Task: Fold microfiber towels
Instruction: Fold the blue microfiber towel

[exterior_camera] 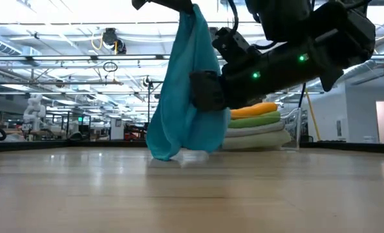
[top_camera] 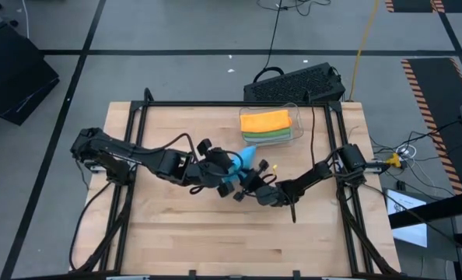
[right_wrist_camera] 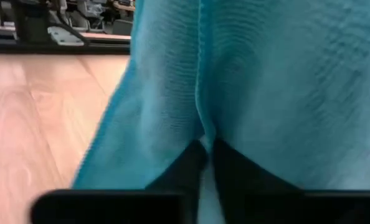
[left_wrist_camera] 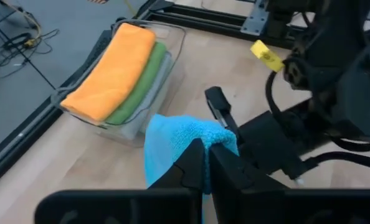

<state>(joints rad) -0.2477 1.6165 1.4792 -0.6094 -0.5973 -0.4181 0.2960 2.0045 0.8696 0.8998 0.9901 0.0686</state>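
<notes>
High view: both arms meeting mid-table, blue towel [top_camera: 237,165] bunched between left gripper [top_camera: 219,173] and right gripper [top_camera: 249,180]; bin [top_camera: 296,117] of folded towels beyond.

Low view: towel hanging from above, hem brushing table [exterior_camera: 192,194]; risk of dragging and creasing.

Left wrist view: fingers clamped on a towel corner; thin pinch, could slip.

Right wrist view: fingers pinching cloth; uneven pull likely to skew the fold.

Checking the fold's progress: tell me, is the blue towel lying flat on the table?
No, the blue towel hangs upright, its lower edge brushing the table.
</notes>
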